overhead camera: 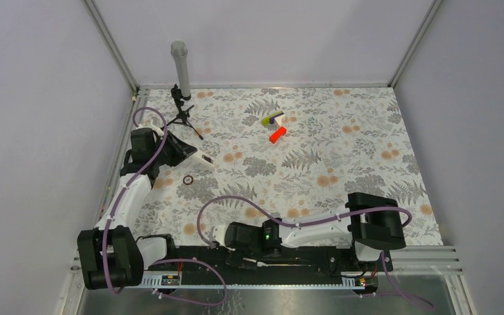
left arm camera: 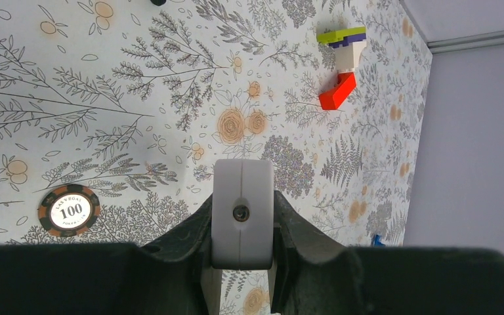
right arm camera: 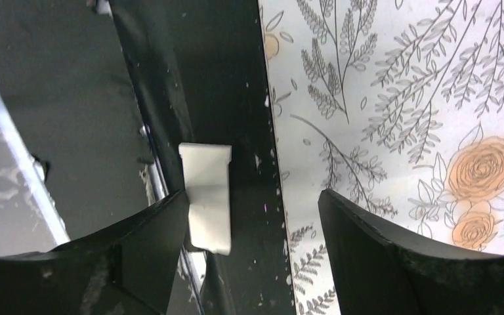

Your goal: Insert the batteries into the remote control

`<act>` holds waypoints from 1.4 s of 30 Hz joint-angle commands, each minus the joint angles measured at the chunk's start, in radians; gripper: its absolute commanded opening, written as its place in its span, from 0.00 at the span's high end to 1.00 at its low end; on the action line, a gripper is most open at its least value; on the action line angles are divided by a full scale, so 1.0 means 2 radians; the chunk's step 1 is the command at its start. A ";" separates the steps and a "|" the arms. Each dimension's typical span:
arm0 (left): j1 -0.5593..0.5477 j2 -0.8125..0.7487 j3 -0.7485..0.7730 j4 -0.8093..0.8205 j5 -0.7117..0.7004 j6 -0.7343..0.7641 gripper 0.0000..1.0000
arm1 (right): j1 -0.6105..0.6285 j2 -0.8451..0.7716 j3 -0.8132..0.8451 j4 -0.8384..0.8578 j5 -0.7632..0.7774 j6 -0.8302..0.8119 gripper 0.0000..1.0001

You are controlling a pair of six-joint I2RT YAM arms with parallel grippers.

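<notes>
White remote control (left arm camera: 241, 180), pinched tight end-on in the left gripper (left arm camera: 243, 203), over the floral tablecloth (overhead camera: 341, 164) toward the left side. Just beside it, flat on the cloth, poker chip (left arm camera: 69, 210) marked 100. Further out, red block (left arm camera: 338, 92) touching a white one capped in green and purple. Right gripper (right arm camera: 252, 200) down by the black near rail (right arm camera: 203, 79), jaws spread wide, gripping nothing.

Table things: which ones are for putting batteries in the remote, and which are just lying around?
For the job: remote control, clamped in the left gripper; batteries, none in view.
Just lying about: poker chip, toy block stack, small tripod.
</notes>
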 commanded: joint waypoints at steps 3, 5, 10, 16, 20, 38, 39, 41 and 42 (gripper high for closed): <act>0.013 -0.019 -0.006 0.014 0.031 0.014 1.00 | 0.006 0.040 0.043 -0.018 0.050 -0.002 0.32; 0.014 -0.020 -0.012 0.020 0.036 0.011 1.00 | 0.006 0.041 0.041 -0.020 0.051 0.013 0.36; 0.015 -0.018 -0.018 0.028 0.043 0.004 1.00 | 0.004 0.034 0.035 -0.023 0.070 0.036 0.44; 0.016 -0.014 -0.020 0.031 0.047 0.003 1.00 | -0.015 0.021 0.042 -0.027 0.069 0.076 0.56; 0.016 -0.014 -0.022 0.033 0.048 0.001 1.00 | -0.031 0.018 0.038 -0.027 0.071 0.095 0.61; 0.016 -0.023 -0.024 0.026 0.046 0.004 1.00 | -0.232 -0.003 0.003 -0.108 0.163 0.413 0.68; 0.016 -0.023 -0.023 0.025 0.047 0.005 1.00 | -0.239 -0.002 0.008 -0.117 0.167 0.430 0.64; 0.016 -0.023 -0.021 0.024 0.047 0.005 1.00 | -0.245 -0.003 0.021 -0.127 0.177 0.454 0.58; 0.016 -0.023 -0.021 0.023 0.047 0.006 1.00 | -0.247 -0.004 0.027 -0.127 0.179 0.458 0.55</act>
